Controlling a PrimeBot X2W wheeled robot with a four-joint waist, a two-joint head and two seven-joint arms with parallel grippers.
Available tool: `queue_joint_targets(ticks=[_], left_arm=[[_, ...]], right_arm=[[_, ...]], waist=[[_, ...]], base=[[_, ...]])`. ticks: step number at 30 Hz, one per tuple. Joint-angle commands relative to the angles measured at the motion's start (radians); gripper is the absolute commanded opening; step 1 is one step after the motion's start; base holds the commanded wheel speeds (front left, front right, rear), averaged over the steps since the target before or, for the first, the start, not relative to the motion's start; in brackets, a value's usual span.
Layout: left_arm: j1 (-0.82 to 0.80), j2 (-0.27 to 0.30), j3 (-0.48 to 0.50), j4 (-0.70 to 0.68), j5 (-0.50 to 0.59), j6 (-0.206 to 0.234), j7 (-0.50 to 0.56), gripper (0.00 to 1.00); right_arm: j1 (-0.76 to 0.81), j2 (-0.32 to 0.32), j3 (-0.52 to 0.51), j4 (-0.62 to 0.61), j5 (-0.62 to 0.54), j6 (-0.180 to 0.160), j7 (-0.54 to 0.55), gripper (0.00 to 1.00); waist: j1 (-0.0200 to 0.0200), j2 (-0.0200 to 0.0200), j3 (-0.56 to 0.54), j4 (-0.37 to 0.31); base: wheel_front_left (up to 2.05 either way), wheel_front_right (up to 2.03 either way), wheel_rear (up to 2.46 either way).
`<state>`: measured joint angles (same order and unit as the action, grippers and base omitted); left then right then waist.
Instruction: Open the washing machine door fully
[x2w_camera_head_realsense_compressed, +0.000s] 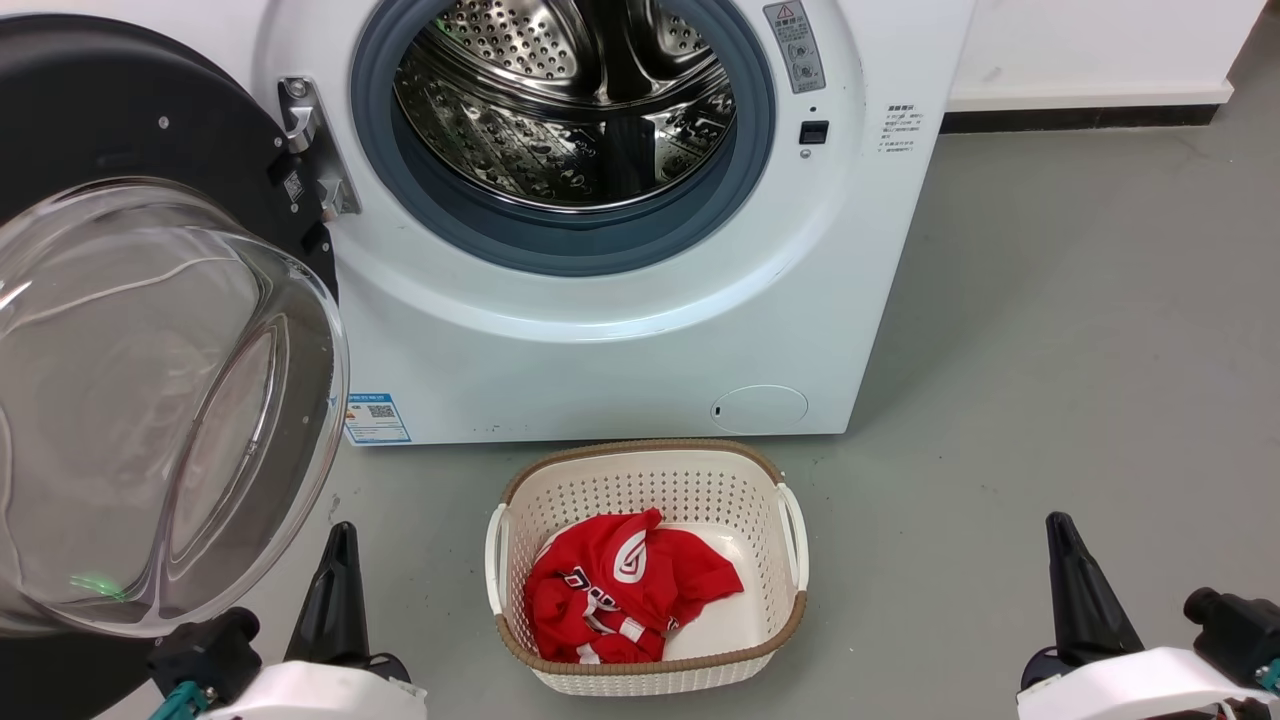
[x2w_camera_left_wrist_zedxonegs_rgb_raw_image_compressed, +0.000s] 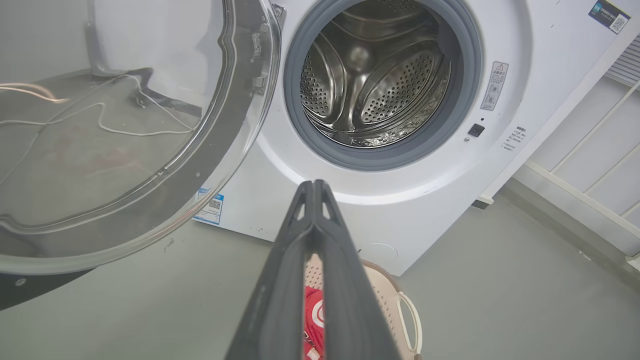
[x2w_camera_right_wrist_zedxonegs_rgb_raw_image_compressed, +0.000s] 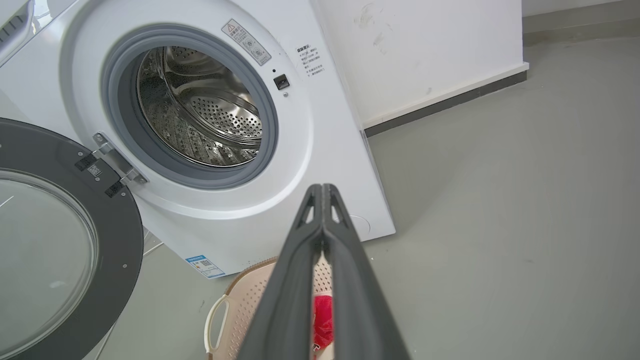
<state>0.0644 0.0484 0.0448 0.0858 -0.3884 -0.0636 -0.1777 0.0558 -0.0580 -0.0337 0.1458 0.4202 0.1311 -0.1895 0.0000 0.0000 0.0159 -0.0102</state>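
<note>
The washing machine door (x2w_camera_head_realsense_compressed: 130, 330) stands swung wide open at the left, its black disc and bulging clear glass bowl facing me, held by a metal hinge (x2w_camera_head_realsense_compressed: 310, 150). The same door appears in the left wrist view (x2w_camera_left_wrist_zedxonegs_rgb_raw_image_compressed: 125, 125) and the right wrist view (x2w_camera_right_wrist_zedxonegs_rgb_raw_image_compressed: 55, 240). The white washing machine (x2w_camera_head_realsense_compressed: 620, 330) shows its steel drum (x2w_camera_head_realsense_compressed: 565, 100) inside a grey rubber ring. My left gripper (x2w_camera_head_realsense_compressed: 340, 535) is shut and empty, low beside the door's glass bowl, its fingertips (x2w_camera_left_wrist_zedxonegs_rgb_raw_image_compressed: 314, 186) pressed together. At the lower right my right gripper (x2w_camera_head_realsense_compressed: 1060, 525) is also shut, holding nothing, fingertips (x2w_camera_right_wrist_zedxonegs_rgb_raw_image_compressed: 322, 190) closed.
A cream laundry basket (x2w_camera_head_realsense_compressed: 790, 510) with a red garment (x2w_camera_head_realsense_compressed: 620, 585) sits on the grey floor in front of the machine. A white wall with dark skirting (x2w_camera_head_realsense_compressed: 1080, 118) runs right of the machine. A white cable (x2w_camera_left_wrist_zedxonegs_rgb_raw_image_compressed: 115, 127) lies on the floor behind the door.
</note>
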Motion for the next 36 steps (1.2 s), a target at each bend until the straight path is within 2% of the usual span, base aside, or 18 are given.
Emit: queue_joint_targets(ticks=[1,19,36], left_arm=[[-0.032,0.001,0.006,-0.008,-0.045,-0.005,0.007,0.0],[-0.068,0.002,0.021,0.032,-0.338,-0.021,0.078,0.0],[-0.099,0.002,0.034,0.065,-0.568,-0.035,0.133,0.0]], right_arm=[[-0.033,-0.009,0.0,-0.009,0.048,0.0,0.008,0.0],[-0.068,-0.016,-0.005,0.017,0.345,0.0,0.069,0.0],[-0.093,-0.019,-0.013,0.036,0.575,0.0,0.121,0.0]], waist=[[0.0,0.0,0.0,0.0],[0.0,0.0,-0.002,0.002],[0.0,0.0,-0.004,0.003]], base=[[0.0,0.0,0.0],[0.0,0.0,0.0],[0.0,0.0,0.0]])
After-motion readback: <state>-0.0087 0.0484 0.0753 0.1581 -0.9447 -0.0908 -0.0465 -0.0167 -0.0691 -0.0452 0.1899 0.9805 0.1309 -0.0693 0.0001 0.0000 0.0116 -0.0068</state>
